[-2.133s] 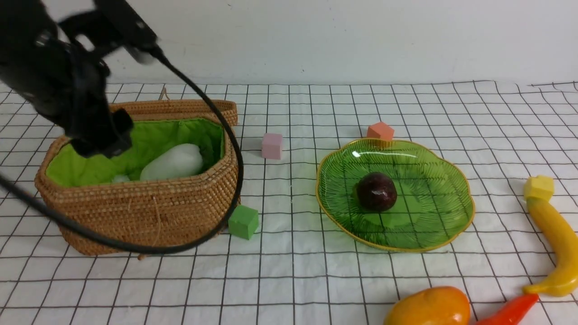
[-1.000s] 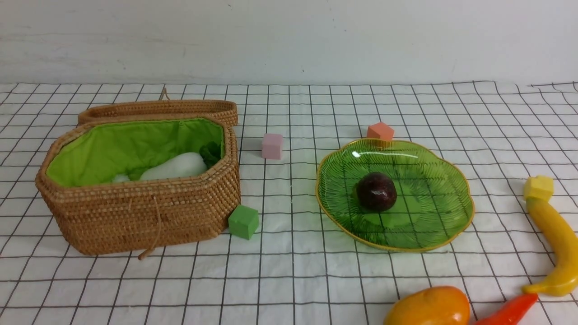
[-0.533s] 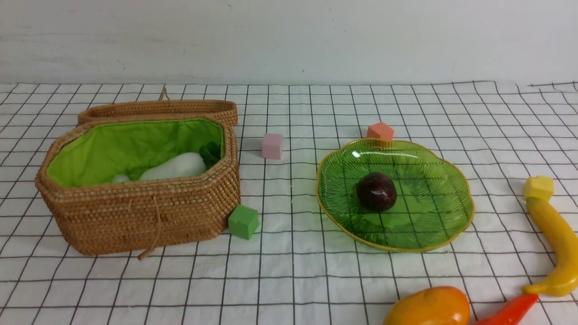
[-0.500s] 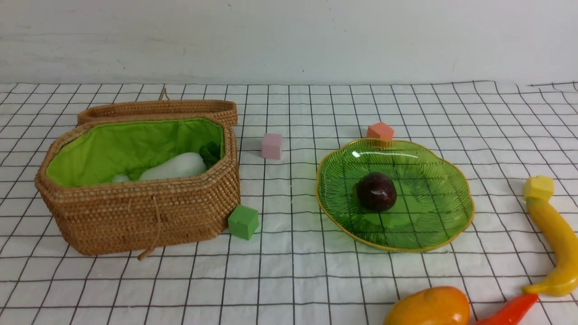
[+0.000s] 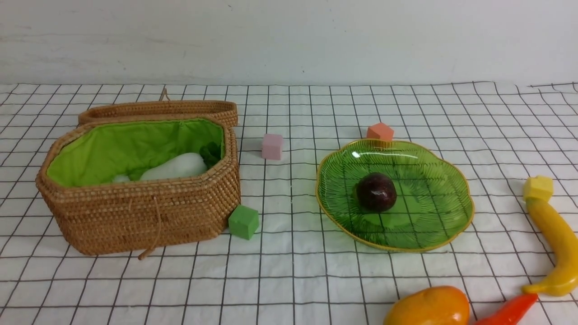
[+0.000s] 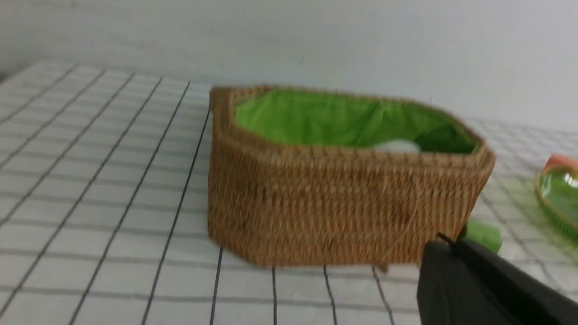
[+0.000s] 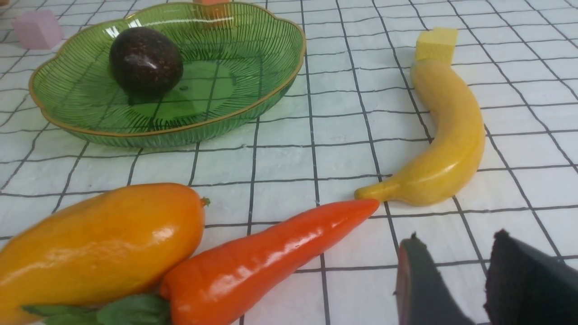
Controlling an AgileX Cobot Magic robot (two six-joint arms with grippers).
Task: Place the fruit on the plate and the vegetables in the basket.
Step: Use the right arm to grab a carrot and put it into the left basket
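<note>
The wicker basket [image 5: 135,212] stands open at the left, with the white radish [image 5: 174,167] lying on its green lining. In the green glass plate [image 5: 433,198] rests the dark maroon fruit [image 5: 376,192]. The banana [image 5: 553,234] lies at the right edge, the mango [image 5: 429,308] and the red-orange chili [image 5: 510,311] at the front. Neither gripper shows in the front view. My right gripper [image 7: 457,239] hangs open and empty just short of the chili [image 7: 271,253] and the banana [image 7: 451,135]. My left gripper [image 6: 445,246] is shut and empty, apart from the basket [image 6: 338,203].
Small cubes lie on the checked cloth: a green one [image 5: 244,221] at the basket's front corner, a pink one [image 5: 272,146] between basket and plate, an orange one [image 5: 380,131] behind the plate, a yellow one [image 5: 538,188] touching the banana's far end. The basket's lid [image 5: 158,108] lies back behind it.
The left arm, which was over the basket two seconds ago, has left the front view. Over the last second nothing on the table has moved.
</note>
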